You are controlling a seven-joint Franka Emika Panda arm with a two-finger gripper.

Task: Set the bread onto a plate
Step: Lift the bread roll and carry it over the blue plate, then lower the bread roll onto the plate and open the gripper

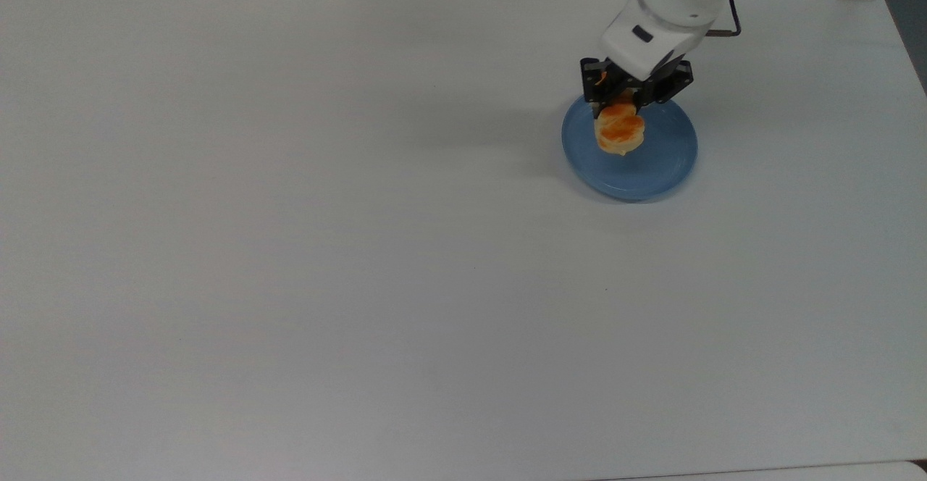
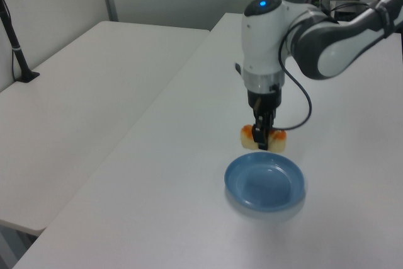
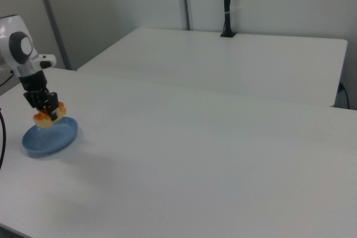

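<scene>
My gripper (image 1: 628, 101) (image 2: 262, 138) (image 3: 49, 111) is shut on the bread (image 1: 620, 130) (image 2: 264, 140) (image 3: 46, 119), a pale-yellow bar with orange-brown bumps. The bread hangs in the air just above the light-blue plate (image 1: 663, 162) (image 2: 265, 182) (image 3: 49, 137). In the top view it sits over the plate's upper-left part. In the left view it hovers at the plate's far rim, apart from the plate. The black fingers (image 2: 259, 131) clamp the bar across its middle.
The plate rests on a wide white table (image 1: 362, 249). A black cable (image 2: 305, 102) loops off the arm's wrist. A second white table (image 3: 234, 65) stands behind, with a black post (image 3: 227, 4) on it.
</scene>
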